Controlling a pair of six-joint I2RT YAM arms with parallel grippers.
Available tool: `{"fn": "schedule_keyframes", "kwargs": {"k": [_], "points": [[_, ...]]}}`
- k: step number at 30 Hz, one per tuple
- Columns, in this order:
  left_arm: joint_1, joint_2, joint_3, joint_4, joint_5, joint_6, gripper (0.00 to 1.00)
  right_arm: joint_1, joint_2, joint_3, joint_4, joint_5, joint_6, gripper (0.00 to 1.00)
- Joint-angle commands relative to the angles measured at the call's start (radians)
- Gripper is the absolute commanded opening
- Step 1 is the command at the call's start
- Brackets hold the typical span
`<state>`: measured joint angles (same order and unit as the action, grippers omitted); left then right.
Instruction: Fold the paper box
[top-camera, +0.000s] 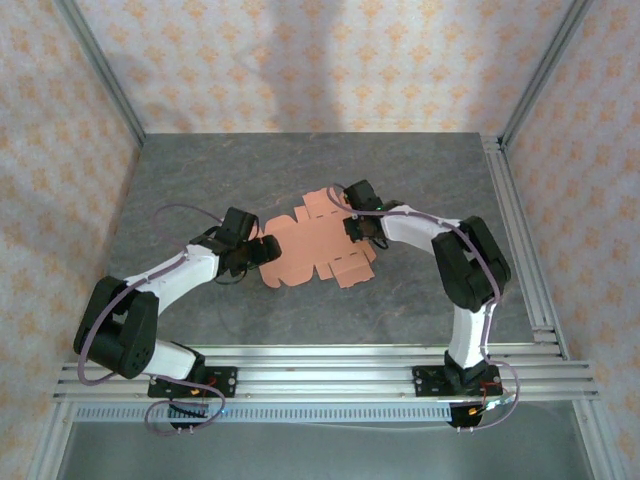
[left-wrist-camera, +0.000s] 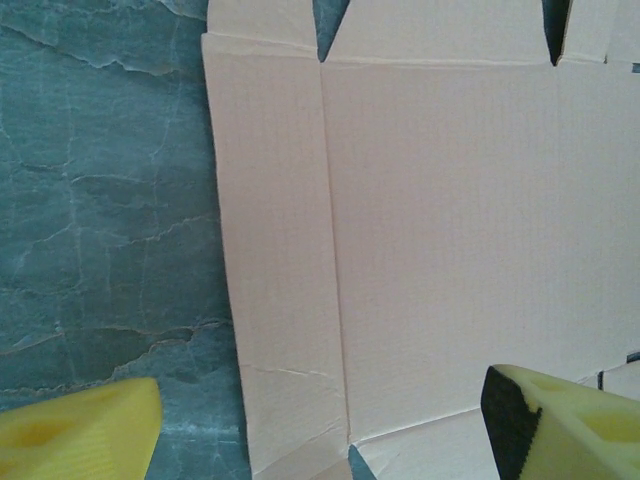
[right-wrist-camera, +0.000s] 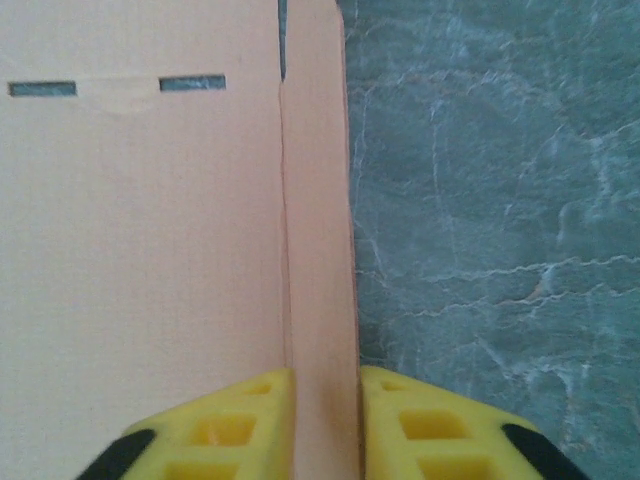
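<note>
The paper box (top-camera: 310, 245) lies as a flat salmon-orange die-cut sheet in the middle of the table. My left gripper (top-camera: 250, 248) hangs over the sheet's left edge. In the left wrist view the left gripper (left-wrist-camera: 320, 400) is open, with yellow fingers (left-wrist-camera: 80, 430) wide apart above a creased side panel of the paper box (left-wrist-camera: 450, 220). My right gripper (top-camera: 352, 215) is at the sheet's far right edge. In the right wrist view the right gripper (right-wrist-camera: 325, 385) is shut on a narrow side flap (right-wrist-camera: 318, 200), one yellow finger pressed against each side of it.
The table (top-camera: 200, 180) is grey stone-patterned. Aluminium rails (top-camera: 520, 230) run along the right side and across the near edge by the arm bases. Patterned walls (top-camera: 320, 60) close off the back and both sides.
</note>
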<state>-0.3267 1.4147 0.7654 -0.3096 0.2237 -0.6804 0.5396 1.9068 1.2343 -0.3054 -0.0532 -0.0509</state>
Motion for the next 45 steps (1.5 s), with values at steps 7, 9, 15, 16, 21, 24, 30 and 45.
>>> {"fn": "schedule_keyframes", "kwargs": {"k": [7,9,15,16,21,24,30,45], "points": [[-0.007,0.003,0.032,-0.019,-0.026,0.021,0.85,0.006,-0.01,0.031,-0.018,0.095,-0.058,0.0],[-0.008,0.008,0.036,-0.021,-0.027,0.021,0.85,0.03,-0.004,0.045,-0.043,0.209,-0.105,0.0],[-0.011,0.013,0.043,-0.02,-0.027,0.019,0.85,0.096,0.044,0.079,-0.093,0.493,-0.2,0.0],[-0.011,0.012,0.043,-0.022,-0.027,0.02,0.85,0.097,0.043,0.078,-0.095,0.495,-0.201,0.0],[-0.012,0.002,0.049,-0.03,-0.029,0.021,0.85,0.058,-0.039,0.012,-0.02,0.322,-0.117,0.0],[-0.014,-0.004,0.053,-0.024,-0.022,0.017,0.85,0.028,-0.102,-0.058,0.063,0.193,-0.095,0.0],[-0.015,0.02,0.087,0.112,0.083,-0.029,0.85,0.0,-0.192,-0.191,0.232,0.027,-0.119,0.0],[-0.041,0.135,0.377,0.042,0.014,0.098,0.92,-0.019,-0.298,-0.279,0.348,-0.113,-0.135,0.0]]}}
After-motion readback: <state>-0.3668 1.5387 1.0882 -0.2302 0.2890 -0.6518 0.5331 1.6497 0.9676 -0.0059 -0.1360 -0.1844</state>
